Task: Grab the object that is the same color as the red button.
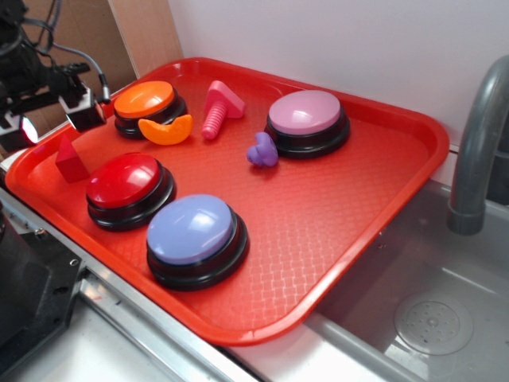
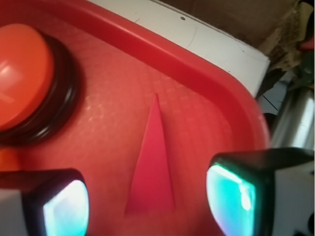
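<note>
In the wrist view, the hand (image 2: 147,201) is standing open, its two pads (image 2: 66,209) spread to either side of the red wedge (image 2: 150,167). The jaws are bracketing the wedge without touching it, a stance that suits a straight descent and closure across the narrow faces. The wedge is lying on the red tray (image 2: 197,88) near the rim, beside the orange button (image 2: 22,73). It is a small solid plastic piece, matte, tapering to a sharp apex. Its colour is blending with the tray's waffle-textured floor, so the edges are reading faintly.

In the exterior view, the blue button (image 1: 192,231) is sitting nearest, then the red button (image 1: 125,181), a glossy dome on a black circular base. The wedge (image 1: 71,160) is standing just left of it, under the hand (image 1: 48,119). Farther back, an orange crescent (image 1: 165,130) is resting against the orange button, near a ribbed pink bolt toy (image 1: 219,107), a purple lobed piece (image 1: 262,151) and a pink button (image 1: 306,115).
</note>
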Controlling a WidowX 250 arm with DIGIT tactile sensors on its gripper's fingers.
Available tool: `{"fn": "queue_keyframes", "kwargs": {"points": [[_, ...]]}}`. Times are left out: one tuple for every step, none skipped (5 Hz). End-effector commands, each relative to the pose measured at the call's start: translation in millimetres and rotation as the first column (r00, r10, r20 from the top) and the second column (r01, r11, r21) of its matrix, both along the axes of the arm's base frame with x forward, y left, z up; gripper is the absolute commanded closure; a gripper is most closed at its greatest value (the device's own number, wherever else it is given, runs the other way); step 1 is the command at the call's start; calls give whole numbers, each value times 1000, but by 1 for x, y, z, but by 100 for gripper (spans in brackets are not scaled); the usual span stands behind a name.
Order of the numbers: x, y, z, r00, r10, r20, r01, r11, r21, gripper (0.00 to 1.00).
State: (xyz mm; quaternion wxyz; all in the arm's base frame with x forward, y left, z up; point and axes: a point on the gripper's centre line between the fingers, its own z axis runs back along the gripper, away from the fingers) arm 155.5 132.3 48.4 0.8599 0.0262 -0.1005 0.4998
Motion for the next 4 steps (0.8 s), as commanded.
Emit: {"fn": "queue_keyframes", "kwargs": {"points": [[0, 7, -20, 1000, 4, 2, -4, 1000, 29, 0], [2, 5, -25, 999, 46, 9, -46, 999, 7, 100], [5, 8, -30, 999, 40, 24, -39, 998, -43, 100], [6, 7, -21, 1000, 8, -7, -8, 1000, -15, 100]]}}
